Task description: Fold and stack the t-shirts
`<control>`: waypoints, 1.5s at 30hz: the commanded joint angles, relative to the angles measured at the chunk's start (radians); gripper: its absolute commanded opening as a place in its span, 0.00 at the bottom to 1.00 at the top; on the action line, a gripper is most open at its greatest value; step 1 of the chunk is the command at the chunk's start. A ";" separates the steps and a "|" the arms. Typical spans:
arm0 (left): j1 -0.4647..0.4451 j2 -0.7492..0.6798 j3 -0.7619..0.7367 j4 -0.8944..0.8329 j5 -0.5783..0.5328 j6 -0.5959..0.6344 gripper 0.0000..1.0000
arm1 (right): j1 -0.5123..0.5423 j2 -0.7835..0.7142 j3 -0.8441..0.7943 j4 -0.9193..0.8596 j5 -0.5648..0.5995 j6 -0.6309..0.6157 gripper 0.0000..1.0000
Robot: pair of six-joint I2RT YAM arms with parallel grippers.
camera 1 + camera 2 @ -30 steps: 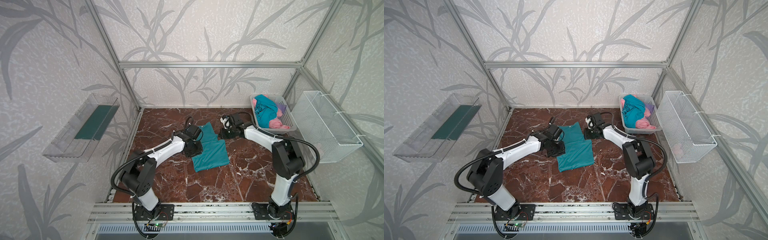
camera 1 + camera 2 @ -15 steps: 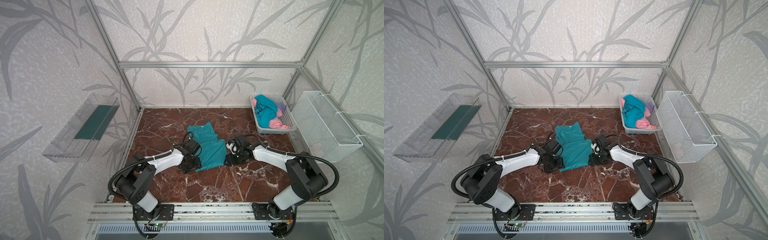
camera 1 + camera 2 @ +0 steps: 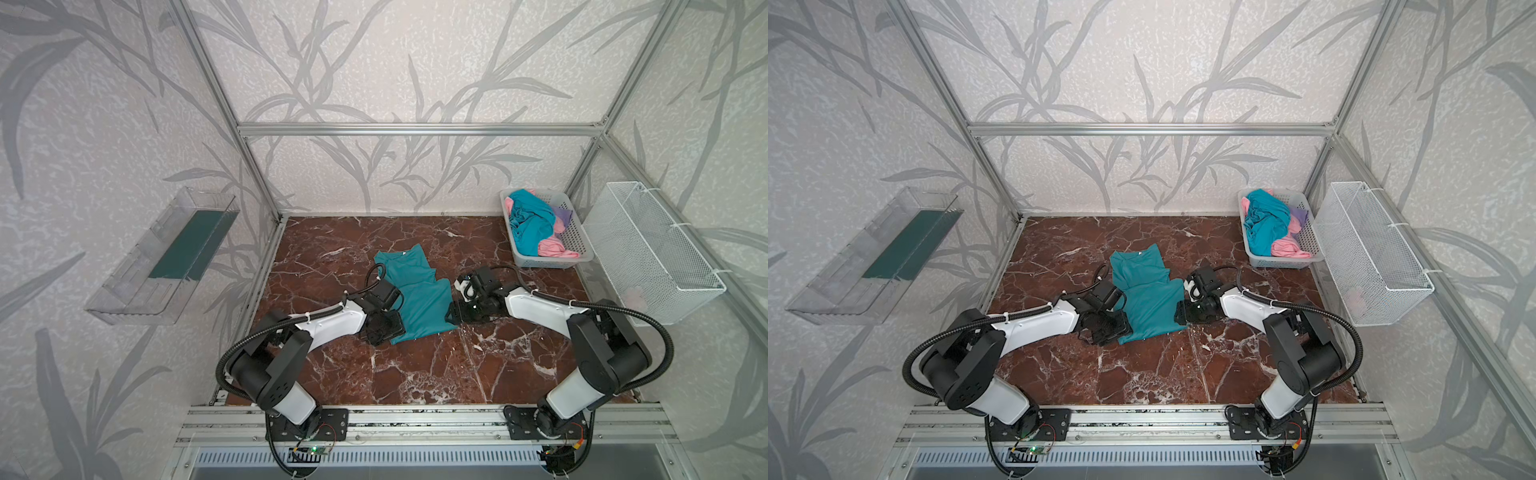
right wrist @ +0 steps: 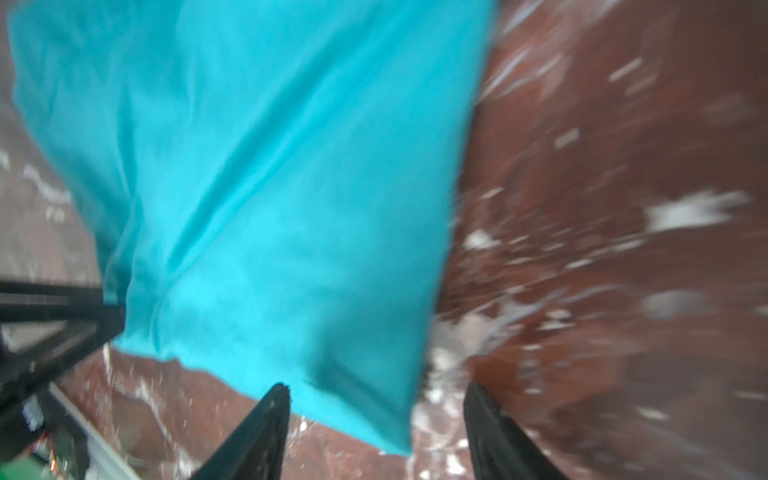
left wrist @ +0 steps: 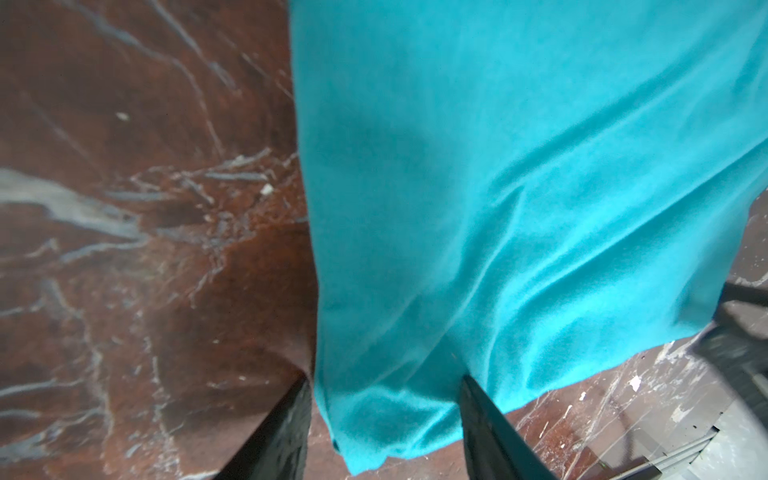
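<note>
A teal t-shirt (image 3: 415,297) (image 3: 1148,295) lies lengthwise on the marble table (image 3: 415,374), collar towards the back wall. My left gripper (image 3: 384,328) (image 3: 1106,328) is low at its near left hem corner. My right gripper (image 3: 455,311) (image 3: 1183,313) is at the near right hem corner. In the left wrist view the left gripper (image 5: 385,380) is open, with the teal t-shirt (image 5: 498,166) corner lying loose between its fingers. In the blurred right wrist view the right gripper (image 4: 378,385) is open around the other corner of the t-shirt (image 4: 270,166).
A grey perforated basket (image 3: 579,245) at the back right holds crumpled t-shirts: teal (image 3: 532,224), pink (image 3: 555,249) and lilac (image 3: 563,214). A white wire basket (image 3: 656,249) hangs on the right wall. A clear tray (image 3: 166,257) hangs on the left wall.
Both grippers have come down to the shirt's near hem corners, the right one from beside the collar. Both have opened. The shirt has barely shifted.
</note>
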 commanded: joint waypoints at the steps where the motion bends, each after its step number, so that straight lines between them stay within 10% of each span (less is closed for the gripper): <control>1: 0.003 0.006 0.007 -0.191 -0.109 0.033 0.59 | -0.025 -0.015 0.110 -0.064 0.129 -0.022 0.72; 16: -0.006 0.022 0.150 -0.229 -0.124 0.070 0.58 | -0.009 0.347 0.425 -0.086 0.115 -0.034 0.54; 30: -0.007 0.064 0.159 -0.219 -0.097 0.077 0.58 | 0.028 0.399 0.504 -0.105 0.193 -0.036 0.63; 45: -0.007 0.091 0.150 -0.193 -0.070 0.079 0.57 | 0.040 0.330 0.440 0.100 -0.061 -0.021 0.00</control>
